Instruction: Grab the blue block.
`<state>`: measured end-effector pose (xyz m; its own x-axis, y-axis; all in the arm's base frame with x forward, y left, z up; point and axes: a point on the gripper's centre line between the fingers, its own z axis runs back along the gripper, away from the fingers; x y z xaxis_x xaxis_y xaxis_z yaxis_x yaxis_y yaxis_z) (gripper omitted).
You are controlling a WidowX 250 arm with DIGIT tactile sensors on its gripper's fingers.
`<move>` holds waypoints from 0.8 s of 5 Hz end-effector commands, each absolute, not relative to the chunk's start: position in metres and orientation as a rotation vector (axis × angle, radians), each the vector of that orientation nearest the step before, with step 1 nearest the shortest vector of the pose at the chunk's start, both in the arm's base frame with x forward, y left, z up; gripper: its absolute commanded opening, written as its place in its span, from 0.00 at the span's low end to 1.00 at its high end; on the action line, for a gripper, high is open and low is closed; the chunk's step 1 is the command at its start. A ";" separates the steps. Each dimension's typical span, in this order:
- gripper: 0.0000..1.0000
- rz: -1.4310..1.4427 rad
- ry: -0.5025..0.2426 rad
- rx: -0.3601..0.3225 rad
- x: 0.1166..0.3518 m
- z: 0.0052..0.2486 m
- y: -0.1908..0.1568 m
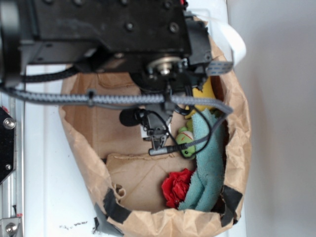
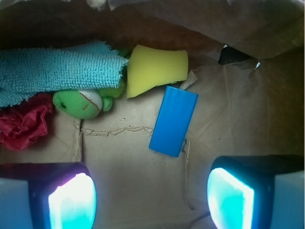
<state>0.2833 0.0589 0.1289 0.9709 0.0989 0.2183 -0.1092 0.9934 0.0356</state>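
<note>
The blue block (image 2: 173,120) lies flat on the floor of the paper bag (image 2: 238,95), its far end just beside the yellow sponge (image 2: 156,70). Your gripper (image 2: 151,200) hangs wide open and empty above it. Centre over the block, turn to span its narrow width, then descend. In the exterior view the arm hides the block entirely.

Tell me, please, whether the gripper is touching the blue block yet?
Apart: the wrist view shows bare paper between the blue block and the open gripper.
</note>
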 end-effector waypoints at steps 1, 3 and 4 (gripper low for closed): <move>1.00 0.109 -0.259 0.075 0.285 0.111 0.069; 1.00 0.139 -0.237 0.129 0.302 0.096 0.082; 1.00 0.190 -0.204 0.115 0.311 0.104 0.090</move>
